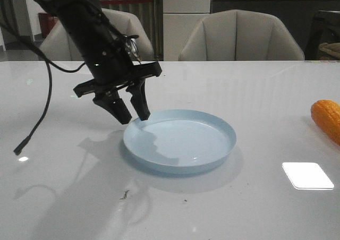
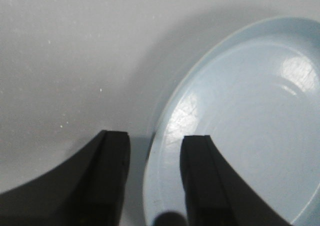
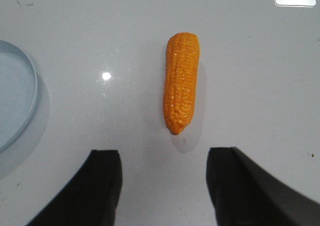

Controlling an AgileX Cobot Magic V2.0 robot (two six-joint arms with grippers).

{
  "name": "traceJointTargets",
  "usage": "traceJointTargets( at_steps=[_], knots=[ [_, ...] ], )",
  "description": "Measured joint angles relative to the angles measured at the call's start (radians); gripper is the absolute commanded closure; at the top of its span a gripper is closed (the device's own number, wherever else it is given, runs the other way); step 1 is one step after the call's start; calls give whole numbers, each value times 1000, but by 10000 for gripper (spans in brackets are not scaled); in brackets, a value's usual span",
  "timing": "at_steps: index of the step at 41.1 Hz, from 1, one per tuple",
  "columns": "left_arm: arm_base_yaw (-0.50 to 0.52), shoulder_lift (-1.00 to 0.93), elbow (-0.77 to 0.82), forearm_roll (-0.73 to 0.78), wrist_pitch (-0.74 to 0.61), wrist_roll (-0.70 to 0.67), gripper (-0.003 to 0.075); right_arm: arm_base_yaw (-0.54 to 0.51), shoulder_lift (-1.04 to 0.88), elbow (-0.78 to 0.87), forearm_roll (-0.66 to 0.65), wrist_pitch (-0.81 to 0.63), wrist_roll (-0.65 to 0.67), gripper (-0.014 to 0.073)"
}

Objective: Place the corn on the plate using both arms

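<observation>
The pale blue plate [image 1: 179, 140] lies on the white table, mid front. My left gripper [image 1: 134, 117] is open at the plate's left rim, one finger outside it and one over it; the rim [image 2: 165, 136] runs between the fingers in the left wrist view, with the left gripper [image 2: 156, 141] not touching it visibly. The orange corn [image 1: 328, 119] lies on the table at the far right edge of the front view. In the right wrist view the corn [image 3: 181, 83] lies ahead of my open, empty right gripper [image 3: 165, 156]. The plate's edge [image 3: 31, 93] shows there too.
Two beige chairs [image 1: 241, 35] stand behind the table's far edge. A bright light patch [image 1: 307, 175] reflects on the table at the front right. A black cable [image 1: 37, 123] hangs from the left arm to the table at the left.
</observation>
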Motion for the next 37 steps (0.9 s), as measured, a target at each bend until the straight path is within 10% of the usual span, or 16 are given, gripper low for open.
traceJointTargets(
  at_steps=[22, 37],
  knots=[
    [55, 0, -456, 125, 213, 0, 299, 0, 0, 0, 0, 3, 0, 105],
    [135, -111, -493, 394, 179, 0, 300, 0, 0, 0, 0, 3, 0, 105]
  ],
)
